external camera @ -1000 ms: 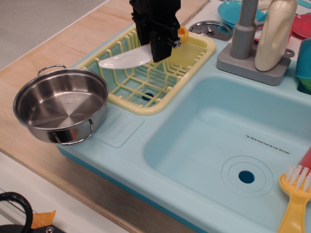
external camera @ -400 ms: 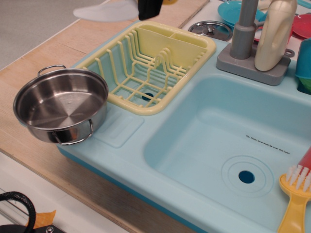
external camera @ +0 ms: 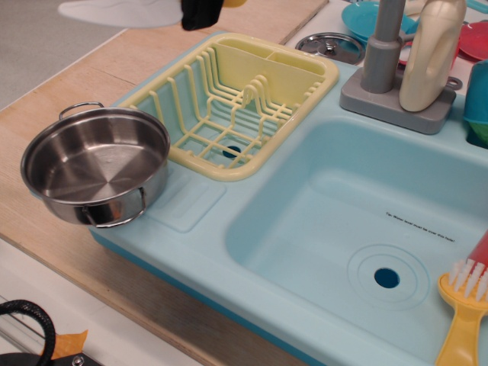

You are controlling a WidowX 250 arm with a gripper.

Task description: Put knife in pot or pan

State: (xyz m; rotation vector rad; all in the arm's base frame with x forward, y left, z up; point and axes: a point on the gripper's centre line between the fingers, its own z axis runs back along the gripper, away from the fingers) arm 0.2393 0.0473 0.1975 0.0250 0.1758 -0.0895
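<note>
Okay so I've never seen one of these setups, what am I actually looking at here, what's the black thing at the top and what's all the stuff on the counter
One camera looks down at a toy kitchen counter from the front. The black shape at the top edge is the robot's hand, mostly out of frame, so its jaws can't be judged. A white blade sticks out to its left: that is the knife, carried in the air. On the wooden counter at the left stands an empty steel pot. Beside it is a light blue toy sink with a yellow dish rack, a grey faucet, a cream bottle and a small steel lid. A yellow-handled brush pokes in at the lower right.
</note>
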